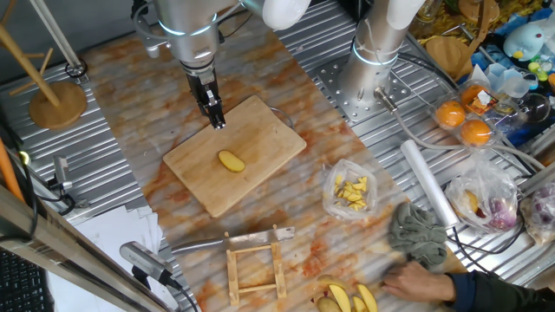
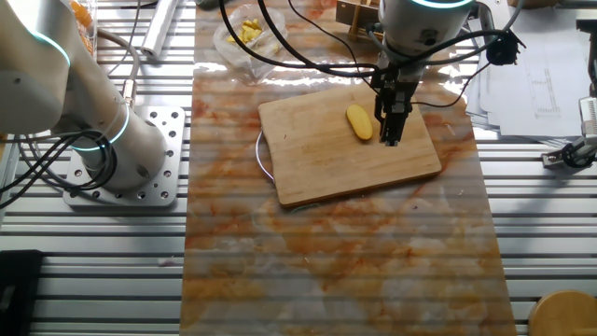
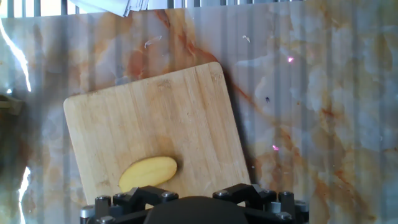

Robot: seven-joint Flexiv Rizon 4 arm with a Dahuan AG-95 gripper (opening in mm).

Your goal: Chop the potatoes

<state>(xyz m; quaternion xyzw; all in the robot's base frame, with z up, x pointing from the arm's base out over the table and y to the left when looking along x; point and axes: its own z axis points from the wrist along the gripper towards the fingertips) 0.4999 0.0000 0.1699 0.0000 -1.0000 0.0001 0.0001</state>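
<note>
Bamboo board (image 1: 234, 156) carries the cut potato (image 1: 231, 161) piece centrally for chopping; the gripper (image 1: 218, 122), jaws seemingly narrow and empty, is poised at its 11 o'clock.

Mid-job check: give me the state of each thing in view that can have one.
Potato: a cut piece, lying on the board.
Board: flat on the table, holds only the potato.
Gripper: over the board, beside the potato, holding nothing; open or shut unclear.
Knife: lying on the table, unheld.
Bag: open, holds yellow chunks.

Marbled orange sheet (image 2: 326, 261) over a ribbed metal table (image 2: 93, 271); daylight glare.
</note>
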